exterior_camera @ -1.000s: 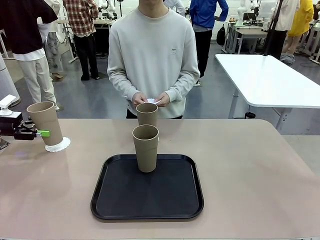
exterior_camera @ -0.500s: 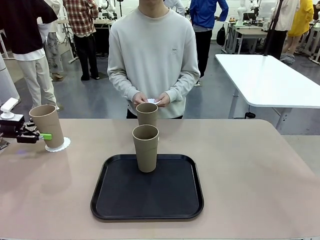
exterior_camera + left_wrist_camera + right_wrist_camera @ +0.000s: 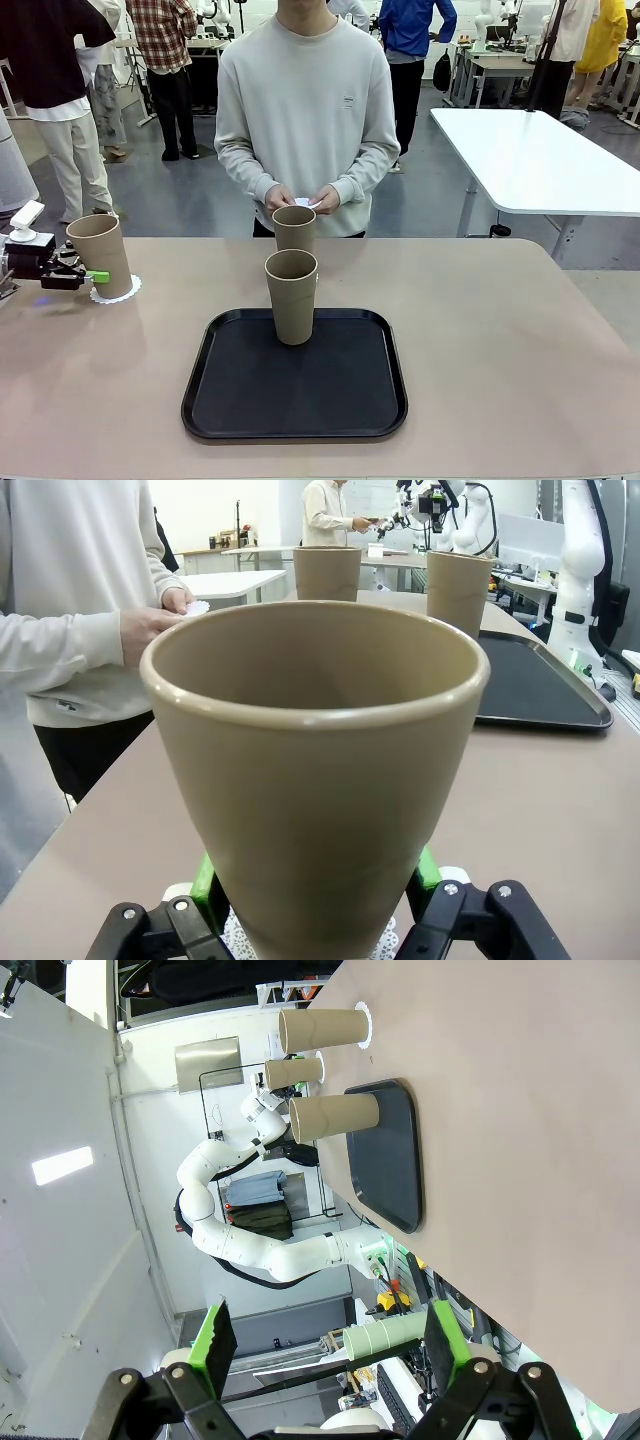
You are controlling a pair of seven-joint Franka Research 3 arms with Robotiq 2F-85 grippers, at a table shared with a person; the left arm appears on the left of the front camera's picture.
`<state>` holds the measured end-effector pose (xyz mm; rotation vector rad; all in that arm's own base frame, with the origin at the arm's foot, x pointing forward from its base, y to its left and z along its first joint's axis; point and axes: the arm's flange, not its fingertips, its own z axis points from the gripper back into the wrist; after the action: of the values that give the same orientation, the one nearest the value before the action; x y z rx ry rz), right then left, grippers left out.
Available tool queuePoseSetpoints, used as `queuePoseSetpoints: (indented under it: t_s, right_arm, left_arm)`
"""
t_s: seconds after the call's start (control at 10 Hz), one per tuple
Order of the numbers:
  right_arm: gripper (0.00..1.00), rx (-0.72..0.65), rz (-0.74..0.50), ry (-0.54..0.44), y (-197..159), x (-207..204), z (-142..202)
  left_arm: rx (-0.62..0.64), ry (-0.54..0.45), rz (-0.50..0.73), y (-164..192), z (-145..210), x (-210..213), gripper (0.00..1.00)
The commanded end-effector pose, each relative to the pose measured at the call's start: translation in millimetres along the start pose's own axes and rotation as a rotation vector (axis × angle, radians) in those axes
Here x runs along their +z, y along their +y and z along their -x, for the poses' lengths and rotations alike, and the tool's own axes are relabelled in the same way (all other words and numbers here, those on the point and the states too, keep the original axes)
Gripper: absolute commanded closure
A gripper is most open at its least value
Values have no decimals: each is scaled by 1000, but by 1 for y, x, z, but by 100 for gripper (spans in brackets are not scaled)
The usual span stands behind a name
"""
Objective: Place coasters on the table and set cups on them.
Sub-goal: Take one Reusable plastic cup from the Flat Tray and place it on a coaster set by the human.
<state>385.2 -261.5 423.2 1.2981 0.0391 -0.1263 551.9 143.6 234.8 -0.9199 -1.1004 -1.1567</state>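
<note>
Tan cup (image 3: 100,255) upright on white coaster (image 3: 132,288), table's left

Each cup (image 3: 315,810) is looking matt and smooth, a dull tan, plastic-like. The coaster (image 3: 130,290) is showing as thin white lacy paper. The black tray (image 3: 230,400) is giving off a faint sheen, and the table (image 3: 500,340) is reading as smooth, matt beige.

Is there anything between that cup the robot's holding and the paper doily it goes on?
Nothing visible. The cup is right over the doily, whose lacy edge shows around its base.
</note>
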Motion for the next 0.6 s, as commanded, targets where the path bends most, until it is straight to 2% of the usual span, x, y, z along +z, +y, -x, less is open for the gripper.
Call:
queuePoseSetpoints:
  t_s: [0.0,0.2,0.3,0.5]
  right_arm:
    - [0,-2,5,5,1,0,2]
    - [0,-2,5,5,1,0,2]
    - [0,-2,5,5,1,0,2]
    - [0,-2,5,5,1,0,2]
  left_arm:
    - [-8,-19,-11,5,-1,-1,16]
    - [24,-23,-6,6,-1,-1,16]
    - [34,-26,-7,7,0,0,0]
    - [51,-28,-6,7,-1,0,0]
